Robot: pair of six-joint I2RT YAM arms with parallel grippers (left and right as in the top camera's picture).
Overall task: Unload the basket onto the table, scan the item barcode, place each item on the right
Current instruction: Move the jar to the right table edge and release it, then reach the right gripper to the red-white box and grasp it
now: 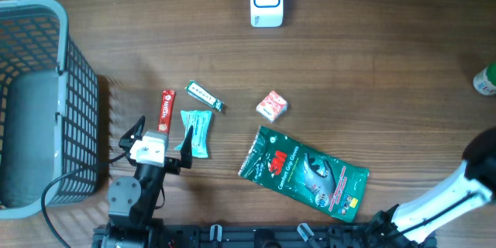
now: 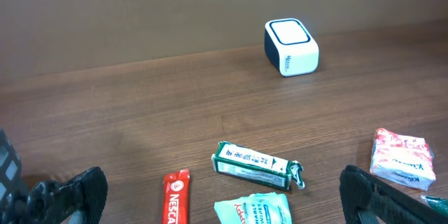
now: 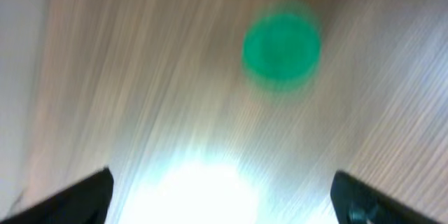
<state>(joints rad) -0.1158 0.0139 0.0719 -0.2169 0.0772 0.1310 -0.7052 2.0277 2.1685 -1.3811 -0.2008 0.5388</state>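
The white barcode scanner (image 1: 266, 0) (image 2: 290, 47) stands at the table's far middle. Loose items lie mid-table: a red Nescafe stick (image 1: 167, 108) (image 2: 176, 197), a green gum box (image 1: 204, 97) (image 2: 255, 164), a teal packet (image 1: 195, 132) (image 2: 252, 210), a pink packet (image 1: 272, 106) (image 2: 402, 157) and a green 3M bag (image 1: 304, 172). My left gripper (image 1: 161, 133) (image 2: 224, 199) hovers open over the stick and teal packet, holding nothing. My right gripper (image 3: 224, 196) is open and empty at the far right, near a blurred green cap (image 3: 281, 49).
A blue-grey wire basket (image 1: 74, 85) fills the left edge. A green-capped bottle (image 1: 486, 80) stands at the right edge. The right arm (image 1: 457, 190) reaches in from the bottom right. The right wrist view is blurred with a bright glare.
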